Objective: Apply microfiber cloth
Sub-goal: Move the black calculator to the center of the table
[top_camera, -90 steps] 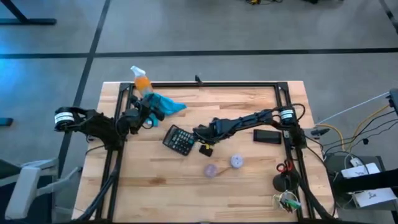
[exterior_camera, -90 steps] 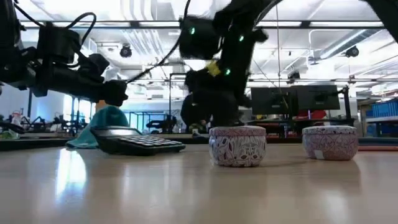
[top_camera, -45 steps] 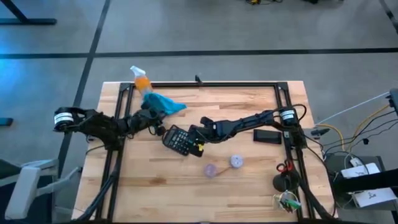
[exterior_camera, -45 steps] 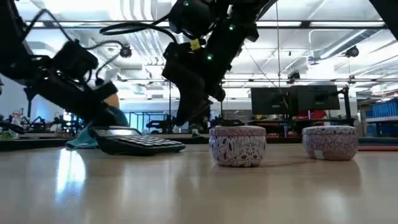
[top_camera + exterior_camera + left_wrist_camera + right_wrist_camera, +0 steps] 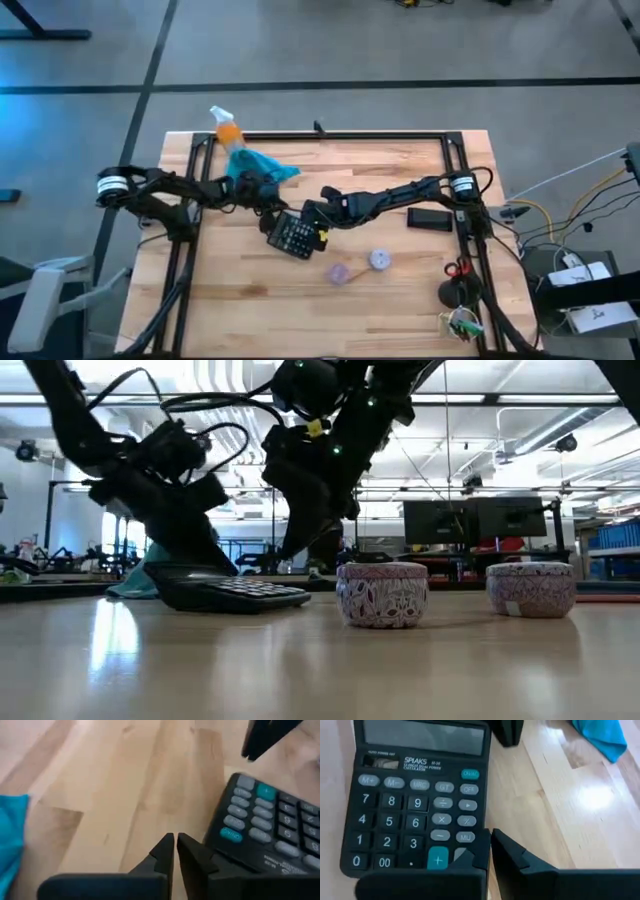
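Teal microfiber cloth (image 5: 255,165) partly hidden behind left pincer (image 5: 268,205).

A wooden table (image 5: 400,290) carries a calculator (image 5: 293,236), teal microfiber cloth (image 5: 255,165), spray bottle (image 5: 224,126) and two tins (image 5: 360,266).

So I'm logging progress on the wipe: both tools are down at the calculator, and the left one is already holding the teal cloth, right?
Not quite. Both tools are at the calculator, but the left tool holds nothing: its fingers are shut and empty in the left wrist view. The teal cloth lies apart on the table beside the orange spray bottle, as the high view shows. The right tool is shut too.
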Robot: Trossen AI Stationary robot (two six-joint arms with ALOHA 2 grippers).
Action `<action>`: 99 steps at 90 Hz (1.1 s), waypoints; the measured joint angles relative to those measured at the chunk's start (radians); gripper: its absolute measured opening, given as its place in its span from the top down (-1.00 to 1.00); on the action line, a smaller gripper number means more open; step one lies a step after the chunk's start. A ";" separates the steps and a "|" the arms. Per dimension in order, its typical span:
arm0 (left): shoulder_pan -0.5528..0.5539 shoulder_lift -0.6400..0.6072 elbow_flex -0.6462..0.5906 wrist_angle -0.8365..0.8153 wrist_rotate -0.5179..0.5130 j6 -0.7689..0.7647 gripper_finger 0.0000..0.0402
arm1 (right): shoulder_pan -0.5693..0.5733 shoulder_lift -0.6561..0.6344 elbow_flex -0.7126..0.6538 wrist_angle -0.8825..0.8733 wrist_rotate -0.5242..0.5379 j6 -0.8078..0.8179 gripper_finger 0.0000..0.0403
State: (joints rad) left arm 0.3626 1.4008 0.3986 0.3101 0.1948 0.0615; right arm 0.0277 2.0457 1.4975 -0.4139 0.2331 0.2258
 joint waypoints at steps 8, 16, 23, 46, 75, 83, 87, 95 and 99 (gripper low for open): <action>0.000 -0.002 0.082 -0.166 -0.041 -0.007 0.99 | 0.000 0.000 0.000 -0.005 -0.001 -0.002 1.00; -0.001 -0.013 0.158 -0.368 -0.076 -0.070 0.99 | 0.000 -0.001 0.001 -0.023 -0.001 -0.001 1.00; -0.010 -0.030 0.173 -0.451 -0.093 -0.127 0.99 | 0.001 -0.001 0.001 -0.052 -0.001 -0.001 1.00; -0.089 -0.052 0.117 -0.562 -0.099 -0.224 1.00 | 0.012 -0.001 0.001 -0.097 -0.001 0.001 1.00; -0.204 -0.123 0.066 -0.395 -0.009 -0.255 1.00 | 0.016 -0.002 0.001 -0.105 -0.007 -0.020 1.00; -0.235 -0.117 0.068 -0.304 -0.005 -0.255 0.99 | 0.016 -0.003 0.001 -0.117 -0.059 -0.037 1.00; -0.249 -0.101 0.068 -0.232 -0.005 -0.246 0.99 | 0.016 -0.012 0.001 -0.123 -0.089 -0.043 1.00; -0.269 -0.073 0.074 -0.153 -0.042 -0.205 0.99 | 0.020 -0.035 0.001 -0.149 -0.118 -0.042 1.00; -0.276 -0.048 0.086 -0.141 -0.078 -0.198 0.99 | 0.024 -0.055 0.001 -0.165 -0.121 -0.043 1.00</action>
State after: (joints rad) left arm 0.0869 1.3526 0.4842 0.1687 0.1168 -0.1362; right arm 0.0520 1.9907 1.4988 -0.5786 0.1119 0.1833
